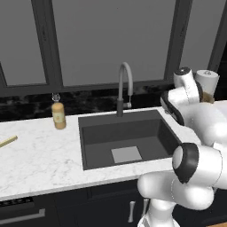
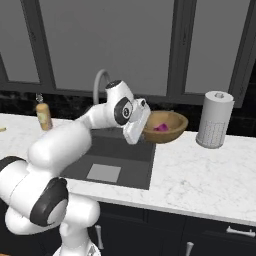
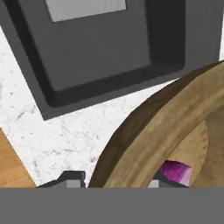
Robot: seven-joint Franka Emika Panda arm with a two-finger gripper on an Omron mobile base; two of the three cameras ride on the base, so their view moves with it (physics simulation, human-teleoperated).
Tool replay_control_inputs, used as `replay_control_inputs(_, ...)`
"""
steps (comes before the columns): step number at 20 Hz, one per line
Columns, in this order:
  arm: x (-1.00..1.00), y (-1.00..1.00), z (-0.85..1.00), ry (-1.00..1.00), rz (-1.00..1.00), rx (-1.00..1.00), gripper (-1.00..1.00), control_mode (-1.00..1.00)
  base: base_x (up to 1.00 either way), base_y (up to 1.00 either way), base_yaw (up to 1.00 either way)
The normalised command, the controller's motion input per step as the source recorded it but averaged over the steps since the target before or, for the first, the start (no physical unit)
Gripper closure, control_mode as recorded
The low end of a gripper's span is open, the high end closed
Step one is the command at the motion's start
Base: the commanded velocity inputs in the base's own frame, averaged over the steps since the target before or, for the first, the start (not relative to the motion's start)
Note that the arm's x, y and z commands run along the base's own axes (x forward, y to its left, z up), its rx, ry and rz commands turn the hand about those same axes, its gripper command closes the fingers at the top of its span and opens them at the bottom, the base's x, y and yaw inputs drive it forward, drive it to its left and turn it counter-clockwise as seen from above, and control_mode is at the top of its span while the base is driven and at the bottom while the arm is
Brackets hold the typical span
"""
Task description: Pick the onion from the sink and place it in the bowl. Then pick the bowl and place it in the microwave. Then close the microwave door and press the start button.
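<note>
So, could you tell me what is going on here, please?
The robot arm has its pincer at the near rim of the wooden bowl, one finger outside the wall and one inside. The onion lies in the bowl, so the sink no longer holds it. In the right base view the bowl looks tilted and raised beside the sink, apparently gripped, though contact with the counter cannot be ruled out. A paper towel roll stands to the right.

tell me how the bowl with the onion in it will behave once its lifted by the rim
The wooden bowl looks rigid, so it should not flex. The hand straddles the rim at one edge, so the bowl will likely tilt away from the grip. The small angular onion sits loose inside and would probably roll toward the low side.
</note>
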Motion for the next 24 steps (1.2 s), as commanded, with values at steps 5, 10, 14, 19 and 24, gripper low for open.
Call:
replay_control_inputs(5, -0.41, 0.72, 0.63, 0.06, 0.36, 0.17, 1.0, -1.0, 0.0, 0.0, 0.0)
replay_control_inputs(10, -0.57, 0.5, 0.58, -0.1, 0.19, 0.08, 1.0, -1.0, 0.0, 0.0, 0.0)
replay_control_inputs(14, -0.51, 0.47, 0.46, -0.13, 0.02, 0.0, 1.0, -1.0, 0.0, 0.0, 0.0)
replay_control_inputs(19, -0.39, 0.57, 0.41, 0.0, 0.02, 0.1, 1.0, -1.0, 0.0, 0.0, 0.0)
replay_control_inputs(24, -0.5, 0.42, 0.41, 0.0, 0.04, 0.15, 1.0, -1.0, 0.0, 0.0, 0.0)
